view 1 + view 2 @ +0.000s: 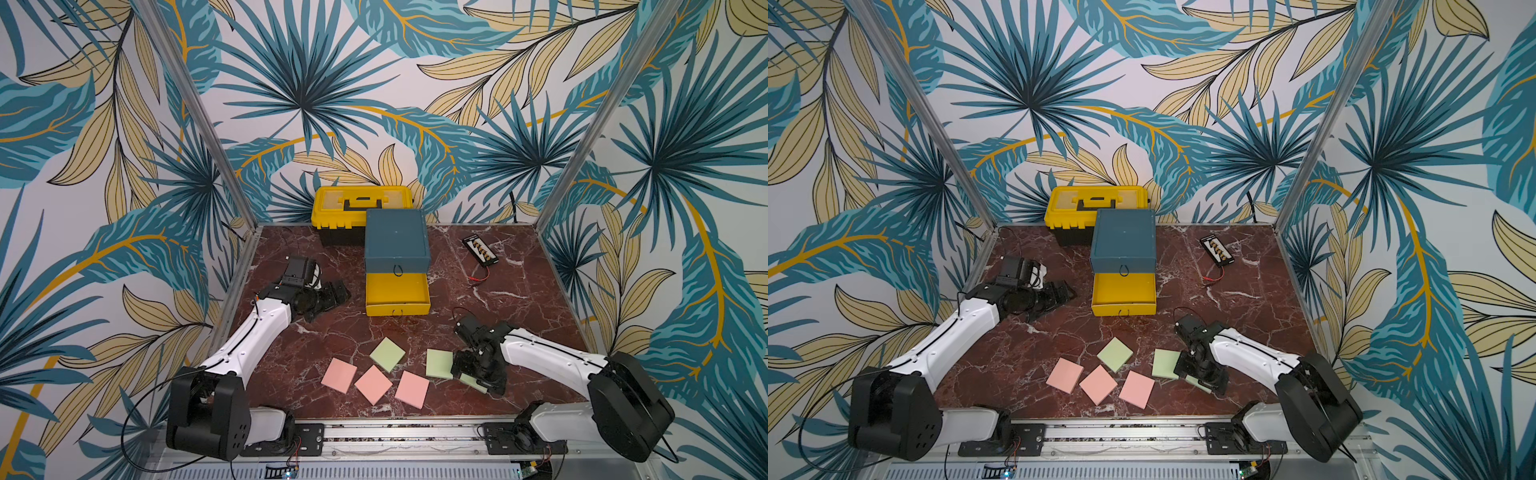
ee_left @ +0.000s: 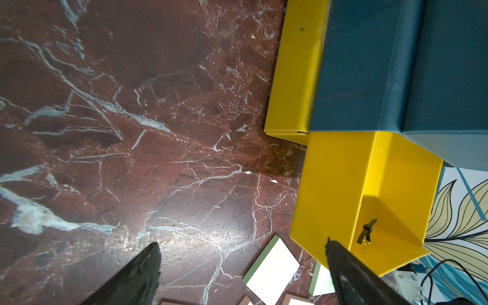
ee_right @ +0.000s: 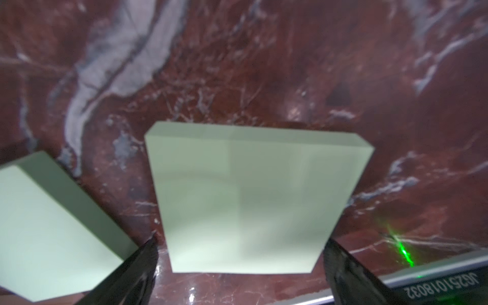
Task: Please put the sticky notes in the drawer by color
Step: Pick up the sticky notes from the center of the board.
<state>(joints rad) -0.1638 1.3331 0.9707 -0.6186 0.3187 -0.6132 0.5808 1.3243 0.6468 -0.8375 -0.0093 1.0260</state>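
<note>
While the right pincer [image 3: 240, 240] hovers wide open and empty astride a green sticky-note pad [image 3: 250, 200] flat on the table [image 3: 264, 66] at lower centre, that light, stiff pad likely wants gripping across opposite edges.

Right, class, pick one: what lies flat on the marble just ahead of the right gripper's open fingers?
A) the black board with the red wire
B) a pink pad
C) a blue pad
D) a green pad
D: the right wrist view shows a green pad lying flat on the table, framed by the spread fingers of the right gripper.
</note>
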